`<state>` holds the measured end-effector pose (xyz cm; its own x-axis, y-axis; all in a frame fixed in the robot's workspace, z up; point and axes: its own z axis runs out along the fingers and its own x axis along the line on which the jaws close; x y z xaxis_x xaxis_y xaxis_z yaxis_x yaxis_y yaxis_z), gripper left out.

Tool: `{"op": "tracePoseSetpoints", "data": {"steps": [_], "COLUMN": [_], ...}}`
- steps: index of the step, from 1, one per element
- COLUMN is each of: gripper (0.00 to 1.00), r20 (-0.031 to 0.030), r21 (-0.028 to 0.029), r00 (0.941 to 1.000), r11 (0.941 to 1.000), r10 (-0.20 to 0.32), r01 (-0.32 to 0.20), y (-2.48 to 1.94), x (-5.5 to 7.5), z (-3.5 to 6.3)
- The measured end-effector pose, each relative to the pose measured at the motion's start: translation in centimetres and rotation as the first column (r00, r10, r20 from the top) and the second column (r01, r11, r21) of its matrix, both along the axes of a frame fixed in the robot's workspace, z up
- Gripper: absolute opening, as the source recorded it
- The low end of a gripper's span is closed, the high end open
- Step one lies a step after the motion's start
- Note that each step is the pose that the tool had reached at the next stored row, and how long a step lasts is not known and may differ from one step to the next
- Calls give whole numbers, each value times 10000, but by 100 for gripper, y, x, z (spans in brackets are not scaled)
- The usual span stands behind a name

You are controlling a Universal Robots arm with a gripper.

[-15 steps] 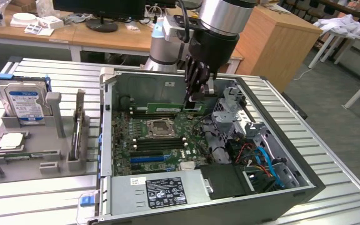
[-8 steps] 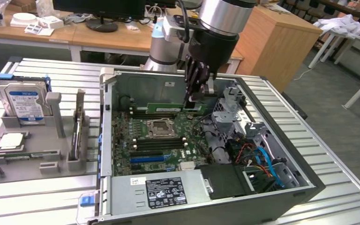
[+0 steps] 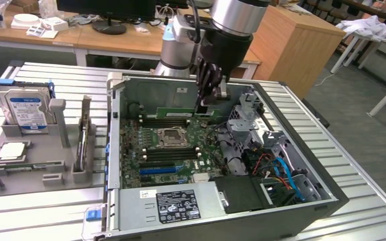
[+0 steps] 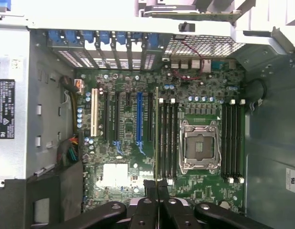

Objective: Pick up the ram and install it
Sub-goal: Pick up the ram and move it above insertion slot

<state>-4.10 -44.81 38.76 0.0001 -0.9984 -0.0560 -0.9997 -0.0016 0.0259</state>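
My gripper [image 3: 204, 107] hangs inside the open computer case [image 3: 116, 150], over the far part of the motherboard [image 3: 154, 159]. It is shut on the ram [image 3: 178, 114], a long green stick held level just above the board. In the wrist view the ram [image 4: 157, 133] shows edge-on as a thin line running out from the gripper [image 4: 157, 189], over the edge of the black memory slots [image 4: 167, 138] beside the CPU socket [image 4: 199, 145]. I cannot tell whether the stick touches a slot. A second green stick [image 3: 84, 134] stands in a holder on the grey tray [image 3: 42, 143].
The tray at the exterior view's left also holds a silver hard drive [image 3: 24, 108] with a blue label and a square silver CPU chip [image 3: 13, 150]. More memory slots [image 4: 231, 140] lie past the socket. A drive cage with cables [image 3: 273, 155] and the power supply [image 3: 176, 206] fill the case's near side.
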Motion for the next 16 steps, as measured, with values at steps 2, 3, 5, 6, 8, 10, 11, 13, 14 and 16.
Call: {"op": "tracePoseSetpoints", "data": {"steps": [2,3,5,6,8,10,11,13,14,16], "gripper": [12,12,12,12,12,12,12,12,12,12], "r20": [0,1,1,1,0,1,1,0,1,0], "r21": [0,1,1,1,0,1,3,1,4,1], "r00": [10000,10000,10000,10000,10000,10000,10000,10000,10000,10000], "r11": [10000,10000,10000,10000,10000,10000,10000,10000,10000,10000], "r10": [0,-1,0,0,1,0,0,0,0,0], "r01": [0,1,0,0,-1,0,0,0,0,0], "y": [35,52,89,106,141,175,193,213,226,256], "x": [-1,-2,-3,-4,-6,-8,-9,-10,-10,-11], "z": [-3,-5,-7,-9,-11,-15,-19,-24,-29,-33]}}
